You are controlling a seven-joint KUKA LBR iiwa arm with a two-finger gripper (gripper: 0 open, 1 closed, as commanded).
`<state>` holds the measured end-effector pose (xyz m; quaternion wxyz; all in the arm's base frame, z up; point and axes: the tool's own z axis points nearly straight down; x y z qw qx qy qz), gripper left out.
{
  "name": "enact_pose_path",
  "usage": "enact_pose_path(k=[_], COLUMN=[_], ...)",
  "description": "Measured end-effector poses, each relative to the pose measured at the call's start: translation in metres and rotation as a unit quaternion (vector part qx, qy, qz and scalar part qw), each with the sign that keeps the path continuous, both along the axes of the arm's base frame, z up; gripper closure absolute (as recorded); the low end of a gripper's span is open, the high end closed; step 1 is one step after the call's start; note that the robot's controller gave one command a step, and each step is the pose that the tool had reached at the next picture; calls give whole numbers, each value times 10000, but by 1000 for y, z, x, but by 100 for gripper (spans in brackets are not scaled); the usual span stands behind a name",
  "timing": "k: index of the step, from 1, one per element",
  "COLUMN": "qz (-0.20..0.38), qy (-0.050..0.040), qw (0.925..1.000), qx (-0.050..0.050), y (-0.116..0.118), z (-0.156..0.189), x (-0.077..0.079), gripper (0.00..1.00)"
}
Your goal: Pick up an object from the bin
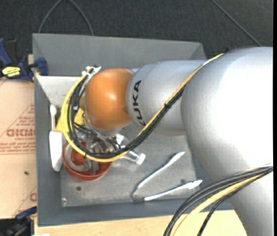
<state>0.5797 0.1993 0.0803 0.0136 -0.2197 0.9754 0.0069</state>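
Two slim white sticks [160, 173], one white bar [56, 150] and one red round cup [73, 168] (half hidden).

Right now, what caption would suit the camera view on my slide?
The tool hangs over a red bowl at the bin's left side, with white sticks lying to its right.

- The silver KUKA arm [217, 112] comes in from the right, its bulky last links crossing the view toward the left.
- An orange cover [106, 100] caps the arm's end, rounded side up.
- Yellow and black cables [170, 102] run along the arm and loop beneath the cover.
- The gripper [95, 151] points down under the orange cover, partly hidden by the cable loop.
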Motion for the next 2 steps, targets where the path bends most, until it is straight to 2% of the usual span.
enact_pose_path(k=[1, 2], qz=[-7, -12], qy=[0, -58], qw=[10000, 10000], qx=[1, 25], y=[0, 0], z=[0, 20], x=[0, 0], gripper=[100, 100])
